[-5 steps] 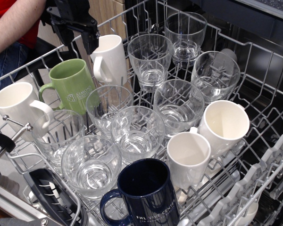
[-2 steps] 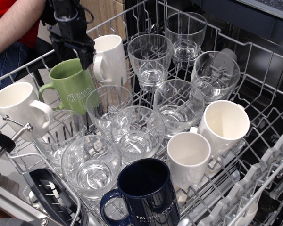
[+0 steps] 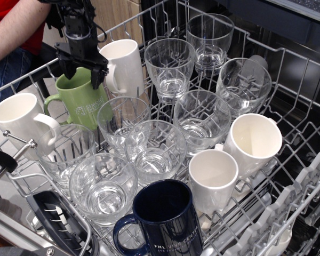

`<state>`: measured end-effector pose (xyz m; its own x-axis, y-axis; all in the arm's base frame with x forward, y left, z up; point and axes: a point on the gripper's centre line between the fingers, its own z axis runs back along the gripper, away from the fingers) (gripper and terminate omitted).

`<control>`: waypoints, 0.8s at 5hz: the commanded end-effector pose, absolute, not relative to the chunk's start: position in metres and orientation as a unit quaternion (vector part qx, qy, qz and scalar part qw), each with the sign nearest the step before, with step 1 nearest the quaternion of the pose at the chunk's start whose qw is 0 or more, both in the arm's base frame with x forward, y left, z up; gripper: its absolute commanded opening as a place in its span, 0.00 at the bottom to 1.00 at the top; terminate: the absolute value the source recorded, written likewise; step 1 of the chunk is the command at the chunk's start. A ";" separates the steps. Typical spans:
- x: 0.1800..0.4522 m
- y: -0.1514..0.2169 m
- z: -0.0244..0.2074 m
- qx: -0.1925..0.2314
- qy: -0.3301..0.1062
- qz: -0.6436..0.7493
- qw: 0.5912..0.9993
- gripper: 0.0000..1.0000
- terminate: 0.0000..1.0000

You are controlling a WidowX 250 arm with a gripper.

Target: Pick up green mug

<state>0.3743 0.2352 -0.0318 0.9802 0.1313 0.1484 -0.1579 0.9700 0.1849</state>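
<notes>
The green mug stands tilted in the dish rack at the left, handle to the left, white lettering facing me. My black gripper hangs straight over its rim, open, one finger at the left of the mouth and one at the right edge. The fingertips are at rim height; I cannot tell if they touch the mug.
A white mug stands right of the gripper, another white mug at the far left. Clear glasses fill the wire rack. A navy mug is in front. A person's arm is at the top left.
The gripper has moved down and a little left, from above the white mug's left side to the green mug's rim. The mugs have not moved.
</notes>
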 end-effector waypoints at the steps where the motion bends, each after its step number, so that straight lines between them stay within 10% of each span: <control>1: 0.385 0.230 -0.034 0.127 -0.091 0.119 0.980 1.00 0.00; 2: 0.384 0.226 -0.041 0.126 -0.090 0.135 0.979 1.00 0.00; 3: 0.376 0.221 -0.045 0.122 -0.087 0.146 0.978 0.00 0.00; 4: 0.371 0.218 -0.042 0.118 -0.079 0.150 0.978 0.00 0.00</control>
